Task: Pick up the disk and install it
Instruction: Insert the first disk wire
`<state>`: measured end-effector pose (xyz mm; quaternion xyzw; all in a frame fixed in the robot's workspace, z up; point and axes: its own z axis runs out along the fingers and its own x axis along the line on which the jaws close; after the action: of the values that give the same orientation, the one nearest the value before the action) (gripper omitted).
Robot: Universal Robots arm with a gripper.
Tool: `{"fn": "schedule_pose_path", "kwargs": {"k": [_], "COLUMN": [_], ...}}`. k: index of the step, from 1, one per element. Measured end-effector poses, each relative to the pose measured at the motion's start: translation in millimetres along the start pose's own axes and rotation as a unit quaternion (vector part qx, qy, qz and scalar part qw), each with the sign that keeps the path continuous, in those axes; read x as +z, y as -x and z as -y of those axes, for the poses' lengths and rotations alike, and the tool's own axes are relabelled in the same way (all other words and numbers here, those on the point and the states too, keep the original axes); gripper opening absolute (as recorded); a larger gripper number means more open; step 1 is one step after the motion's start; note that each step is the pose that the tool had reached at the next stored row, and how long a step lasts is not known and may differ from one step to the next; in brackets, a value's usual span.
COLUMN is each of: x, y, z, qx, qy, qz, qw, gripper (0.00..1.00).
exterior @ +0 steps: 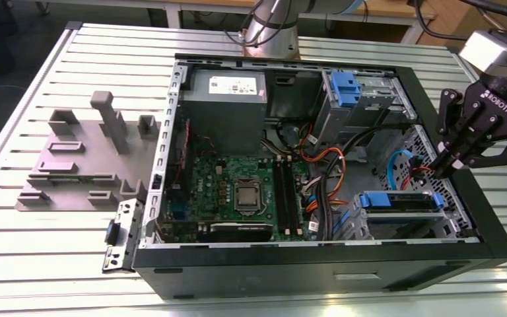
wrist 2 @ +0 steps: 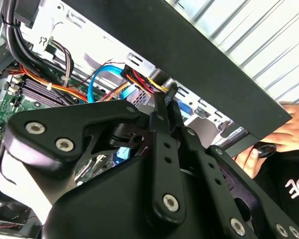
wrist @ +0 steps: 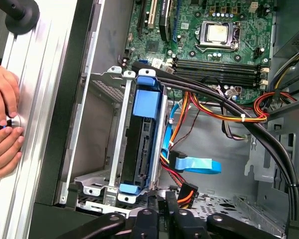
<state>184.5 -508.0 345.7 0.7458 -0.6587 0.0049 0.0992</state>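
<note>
The pincer [exterior: 440, 166] hangs over the case wall on the exterior view's right, fingers pressed together, pinching nothing. The disk [exterior: 401, 200] sits edge-up in the drive cage [exterior: 403, 221] of the computer case [exterior: 324, 264], just beside the pincer toward the motherboard [exterior: 240, 195]. In the first wrist view the disk [wrist: 142, 144] runs lengthwise away from the pincer [wrist: 164, 211], blue rails at both ends.

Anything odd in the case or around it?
Yes. A person's hands rest on the table right beside the open computer case, close to the end effector. The disk sits straight in its bay.
</note>
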Motion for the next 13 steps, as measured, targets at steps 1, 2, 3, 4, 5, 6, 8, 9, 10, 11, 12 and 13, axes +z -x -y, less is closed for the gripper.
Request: {"fn": "schedule_pose_path", "kwargs": {"k": [1,2,3,4,5,6,8,9,10,11,12,13], "x": [0.0,0.0,0.0,-0.1,0.0,0.1,0.2,0.3,0.3,0.2,0.2,0.3], "y": [0.0,0.0,0.0,0.0,0.0,0.0,0.0,0.0,0.0,0.0,0.0,0.0], "z": [0.0,0.0,0.0,0.0,0.0,0.0,0.1,0.1,0.1,0.0,0.1,0.1], "qx": [0.0,0.0,0.0,0.0,0.0,0.0,0.0,0.0,0.0,0.001,0.001,0.001], "qy": [0.0,0.0,0.0,-0.0002,-0.0006,-0.001,-0.0019,-0.0024,-0.0029,-0.0033,-0.0036,-0.0038], "qz": [-0.0001,-0.0001,-0.0001,-0.0002,-0.0003,-0.0004,-0.0005,-0.0006,-0.0007,-0.001,-0.0011,-0.0012], "qw": [1.0,1.0,1.0,1.0,1.0,1.0,1.0,1.0,1.0,0.99999,0.99999,0.99999], "gripper": [0.18,0.24,0.24,0.24,0.24,0.24,0.24,0.24,0.24,0.23,0.18,0.18]}}
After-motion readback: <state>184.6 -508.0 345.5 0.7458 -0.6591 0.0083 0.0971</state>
